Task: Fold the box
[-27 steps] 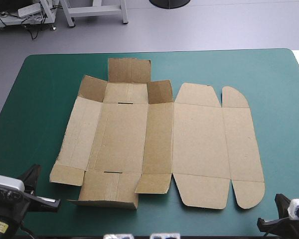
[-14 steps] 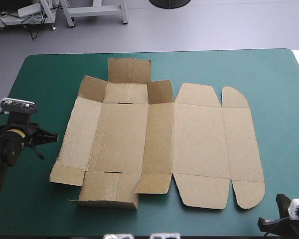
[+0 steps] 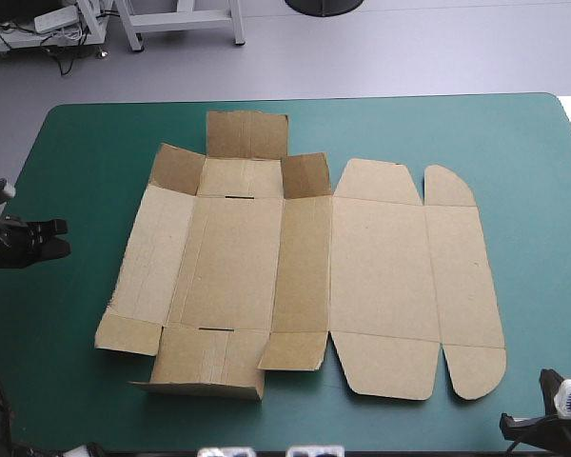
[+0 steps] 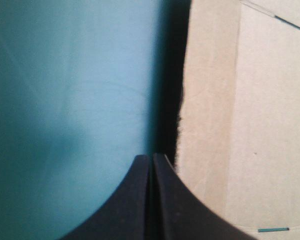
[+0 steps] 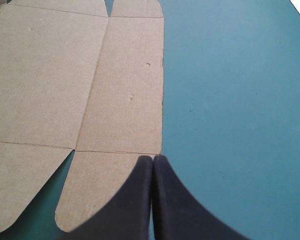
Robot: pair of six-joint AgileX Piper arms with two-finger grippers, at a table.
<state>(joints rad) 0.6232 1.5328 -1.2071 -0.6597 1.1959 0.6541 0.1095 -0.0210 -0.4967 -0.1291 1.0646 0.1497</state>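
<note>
**Inspector:** Where does the folding stand?

**Onlooker:** The box (image 3: 295,276) lies in the middle of the teal-green tabletop (image 3: 514,133) as a cut brown sheet, mostly flat. On its left part, the two small corner flaps at the far end stand partly up, and the end flaps at the far and near ends sit lifted off the surface. The left long side panel's outer edge is lifted too. On the right, the wide lid panel and its rounded tabs lie flat. In my judgement the work is barely begun: the walls are not yet raised or tucked.

**Inspector:** The fingers, left arm first.

**Onlooker:** The left fingers (image 4: 135,200) are pressed together into one point and grip nothing. They sit over bare tabletop, aimed at the box's left edge, near it but apart from it.

**Inspector:** And the right?

**Onlooker:** The right fingers (image 5: 165,200) are likewise closed tight and empty. They sit by the tabletop's near right corner, apart from the box, with the rounded tab of its rightmost panel ahead of them. Neither tip touches the tabletop.
</note>
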